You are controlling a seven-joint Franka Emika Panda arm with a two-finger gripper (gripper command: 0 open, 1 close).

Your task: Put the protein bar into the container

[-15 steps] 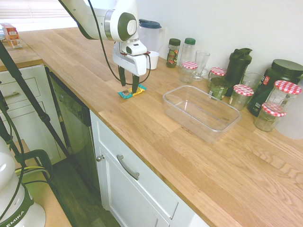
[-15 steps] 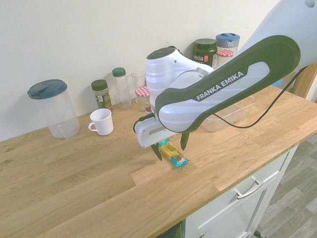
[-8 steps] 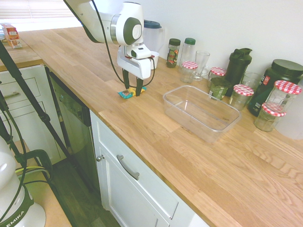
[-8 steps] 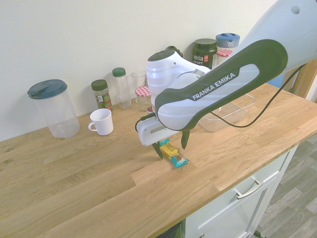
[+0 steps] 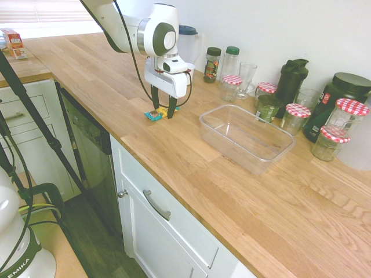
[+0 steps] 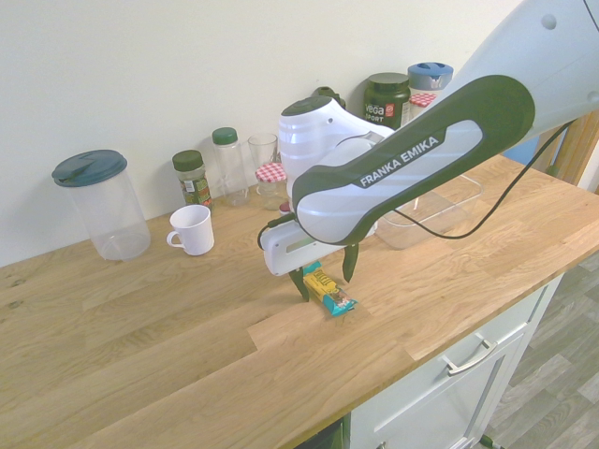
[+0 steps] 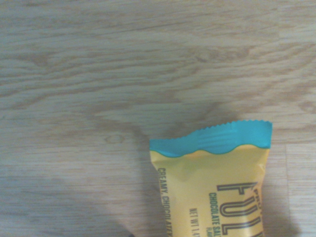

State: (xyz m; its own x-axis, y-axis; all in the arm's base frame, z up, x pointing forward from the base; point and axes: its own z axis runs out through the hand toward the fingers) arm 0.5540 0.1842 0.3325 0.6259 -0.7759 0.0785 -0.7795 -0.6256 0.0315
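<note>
- Currently lying flat on the counter (image 5: 197, 174), protein bar (image 5: 155, 114) between jaws standing apart.
- Could pinch only slick wrapper if closing too high, then slip.
- Might clip the container's (image 5: 248, 139) rim if carried too low.

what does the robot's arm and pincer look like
The arm is white with dark green panels, one lettered "FRANKA EMIKA", rounded joints and a black cable running alongside. The pincer has a boxy white body and two slim, dark, tapering fingers.
</note>
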